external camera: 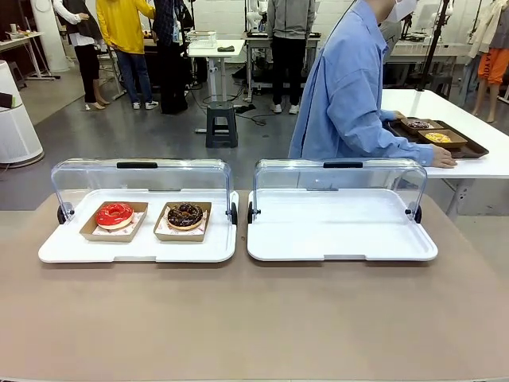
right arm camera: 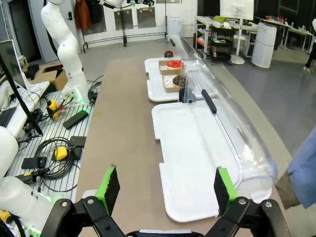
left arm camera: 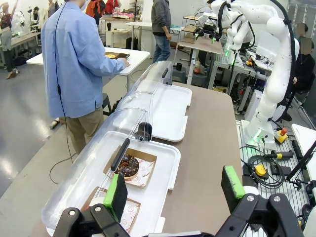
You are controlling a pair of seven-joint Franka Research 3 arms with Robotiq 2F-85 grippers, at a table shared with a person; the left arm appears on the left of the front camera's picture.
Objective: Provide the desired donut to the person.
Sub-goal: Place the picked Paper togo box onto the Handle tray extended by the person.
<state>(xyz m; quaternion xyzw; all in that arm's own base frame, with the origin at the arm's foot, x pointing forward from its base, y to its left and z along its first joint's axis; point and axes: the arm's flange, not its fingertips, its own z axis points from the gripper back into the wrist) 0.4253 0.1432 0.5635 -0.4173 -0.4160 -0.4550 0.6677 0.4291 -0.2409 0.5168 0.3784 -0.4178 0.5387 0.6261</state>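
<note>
Looking along my left gripper (left arm camera: 175,190), I am seeing its green pads spread wide with nothing between them. The chocolate donut (left arm camera: 128,165) is lying just beyond, at about eleven o'clock from the fingers, in its cardboard tray on the left serving tray (left arm camera: 170,163), whose clear lid (left arm camera: 94,158) is standing raised. That tray is running lengthwise straight away from this wrist, so I am judging the left arm the nearer one for either donut.

My right gripper (right arm camera: 168,190) is hanging fully open and empty over the bare right serving tray (right arm camera: 187,148); the donuts are sitting well beyond it at twelve o'clock.

From the front, the red donut (external camera: 114,215) is at nine o'clock of the chocolate one. Farther off, the person (external camera: 350,87) is turning toward a side table, a hand (external camera: 442,159) resting by a dark tray (external camera: 471,149), and is not yet indicating a choice that I can make out.
</note>
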